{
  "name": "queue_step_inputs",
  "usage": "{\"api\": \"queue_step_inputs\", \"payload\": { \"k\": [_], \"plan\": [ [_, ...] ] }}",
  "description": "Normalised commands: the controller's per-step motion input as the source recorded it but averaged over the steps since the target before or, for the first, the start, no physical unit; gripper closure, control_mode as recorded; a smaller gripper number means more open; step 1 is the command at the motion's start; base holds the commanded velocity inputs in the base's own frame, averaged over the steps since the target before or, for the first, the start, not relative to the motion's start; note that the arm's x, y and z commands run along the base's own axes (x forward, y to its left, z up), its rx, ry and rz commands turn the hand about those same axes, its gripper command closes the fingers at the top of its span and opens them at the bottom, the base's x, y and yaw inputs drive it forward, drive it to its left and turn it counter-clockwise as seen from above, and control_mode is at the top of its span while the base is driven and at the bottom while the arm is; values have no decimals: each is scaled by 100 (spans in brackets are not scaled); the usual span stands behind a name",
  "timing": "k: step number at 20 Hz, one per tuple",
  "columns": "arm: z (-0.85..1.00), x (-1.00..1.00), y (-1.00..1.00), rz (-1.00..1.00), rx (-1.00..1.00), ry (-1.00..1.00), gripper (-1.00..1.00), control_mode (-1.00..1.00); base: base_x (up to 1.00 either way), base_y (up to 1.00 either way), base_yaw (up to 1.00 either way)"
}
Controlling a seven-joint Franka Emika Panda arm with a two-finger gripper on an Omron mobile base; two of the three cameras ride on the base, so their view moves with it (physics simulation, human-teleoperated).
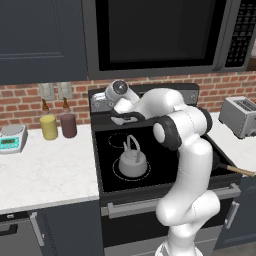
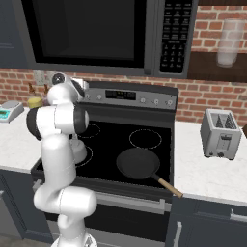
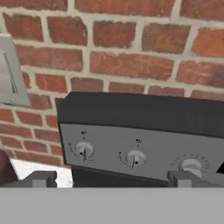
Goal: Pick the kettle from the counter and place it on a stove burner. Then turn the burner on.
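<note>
Grey metal, squat and round, the kettle (image 1: 132, 162) stands upright inside the large white-outlined stove burner (image 1: 116, 172) at the front left of the black glass, its tall thin looped handle rising straight up, well clear of the pale stone counter (image 1: 45, 170). I see my gripper (image 3: 112, 179) up at the stove's back panel, jaws spread wide and holding nothing, facing two small grey knobs (image 3: 85, 151). A dark frying pan (image 2: 137, 164) sits front right, apart from the kettle.
</note>
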Motion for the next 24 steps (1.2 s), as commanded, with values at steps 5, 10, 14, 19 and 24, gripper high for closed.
{"api": "queue_step_inputs", "payload": {
  "k": [5,10,14,19,24],
  "plan": [
    [1,0,40,-10,-9,-27,-100,-100,0,0,0],
    [0,0,26,-7,0,-15,-100,-100,0,0,0],
    [-6,0,21,-3,0,-3,-100,-100,0,0,0],
    [-22,0,18,-1,0,0,-100,-100,0,0,0],
    [-5,0,6,0,0,0,-100,-100,0,0,0]
  ]
}}
